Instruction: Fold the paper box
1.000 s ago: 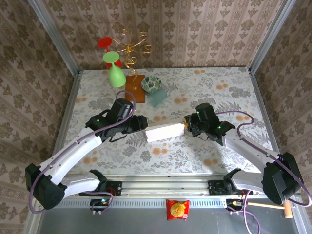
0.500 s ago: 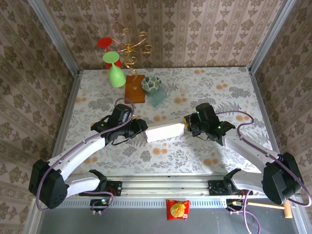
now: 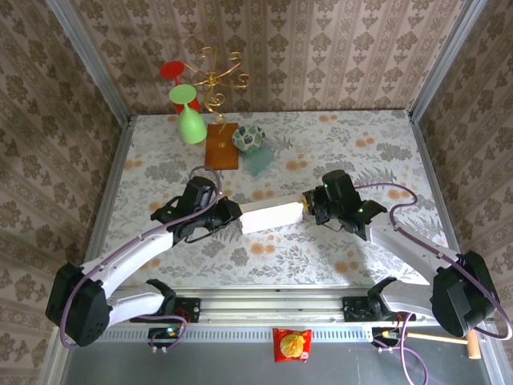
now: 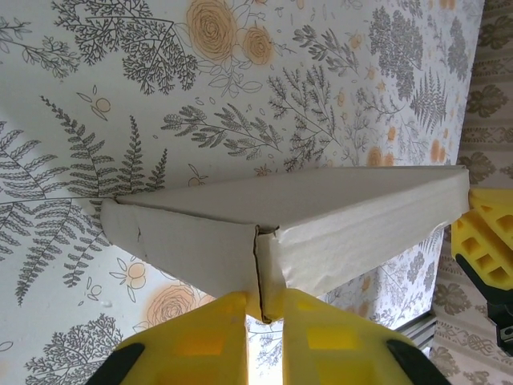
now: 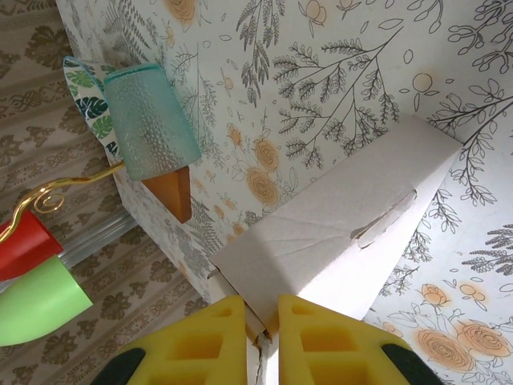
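The paper box (image 3: 271,216) is a pale grey-white cardboard piece, partly folded into a long shape and standing on the flowered table between both arms. My left gripper (image 3: 235,215) is shut on its left end. In the left wrist view the yellow fingers (image 4: 208,337) of the left gripper (image 4: 264,303) pinch a corner seam of the paper box (image 4: 321,216). My right gripper (image 3: 304,210) is shut on the right end. In the right wrist view the right gripper (image 5: 262,311) clamps a corner flap of the paper box (image 5: 337,233).
A teal cup (image 3: 258,163), a patterned bowl (image 3: 248,137) and a brown wooden board (image 3: 222,146) sit at the back of the table. A gold stand (image 3: 212,80) carries a green glass (image 3: 191,120) and a red one (image 3: 171,70). A snack packet (image 3: 292,345) lies below the rail.
My left gripper has moved down at the box's left end and shut on it. The right gripper has kept its hold and its place.
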Motion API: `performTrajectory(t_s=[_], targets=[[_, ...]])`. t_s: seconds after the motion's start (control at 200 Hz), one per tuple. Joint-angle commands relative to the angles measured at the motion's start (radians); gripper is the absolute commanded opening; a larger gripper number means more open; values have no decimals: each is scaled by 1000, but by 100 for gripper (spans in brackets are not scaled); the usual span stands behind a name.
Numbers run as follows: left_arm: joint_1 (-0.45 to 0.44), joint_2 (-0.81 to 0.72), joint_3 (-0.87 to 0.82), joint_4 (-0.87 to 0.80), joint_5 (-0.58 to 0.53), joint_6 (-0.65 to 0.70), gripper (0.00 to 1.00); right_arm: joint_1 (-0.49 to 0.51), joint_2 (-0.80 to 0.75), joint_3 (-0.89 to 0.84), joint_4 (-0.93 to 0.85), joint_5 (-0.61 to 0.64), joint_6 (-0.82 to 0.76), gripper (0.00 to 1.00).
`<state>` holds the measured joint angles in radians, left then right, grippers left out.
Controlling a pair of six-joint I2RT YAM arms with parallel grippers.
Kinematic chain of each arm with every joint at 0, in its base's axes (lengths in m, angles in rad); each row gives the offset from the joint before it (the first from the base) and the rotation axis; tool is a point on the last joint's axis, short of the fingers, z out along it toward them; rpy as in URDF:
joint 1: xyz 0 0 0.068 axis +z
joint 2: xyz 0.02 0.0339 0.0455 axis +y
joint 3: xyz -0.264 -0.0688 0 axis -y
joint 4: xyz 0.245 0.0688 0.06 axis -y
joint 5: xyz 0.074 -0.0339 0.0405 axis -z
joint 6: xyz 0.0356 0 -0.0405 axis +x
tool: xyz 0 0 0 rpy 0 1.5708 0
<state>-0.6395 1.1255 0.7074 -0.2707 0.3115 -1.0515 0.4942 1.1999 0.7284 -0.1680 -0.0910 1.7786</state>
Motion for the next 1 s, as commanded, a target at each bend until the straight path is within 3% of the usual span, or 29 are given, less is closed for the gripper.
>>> performTrajectory(t_s=[0.0,0.235,0.385,0.525,0.655,0.86,0.955,0.975,0.99], targets=[[-2,6,-52,-70,-10,7,13,0,10,-43,-137,-13,-14,14],[-16,-16,-32,-120,-25,41,12,-3,-17,-49,-190,-41,-103,20],[-62,-21,-2,-167,-51,127,13,-11,-69,-56,-281,-84,-300,22],[-133,-9,-11,-168,-87,188,16,-17,-149,-140,-334,-113,-472,26],[-140,20,-25,-174,-87,208,19,-45,-211,-239,-317,-134,-511,31],[-139,20,17,-226,-95,209,31,-58,-263,-223,-379,-59,-528,41],[-82,-41,67,-294,-133,206,38,-89,-292,-135,-479,36,-596,51],[-63,-57,74,-303,-139,208,42,-100,-298,-108,-498,61,-622,55],[-44,-74,79,-309,-144,210,56,-110,-303,-88,-517,77,-640,65]])
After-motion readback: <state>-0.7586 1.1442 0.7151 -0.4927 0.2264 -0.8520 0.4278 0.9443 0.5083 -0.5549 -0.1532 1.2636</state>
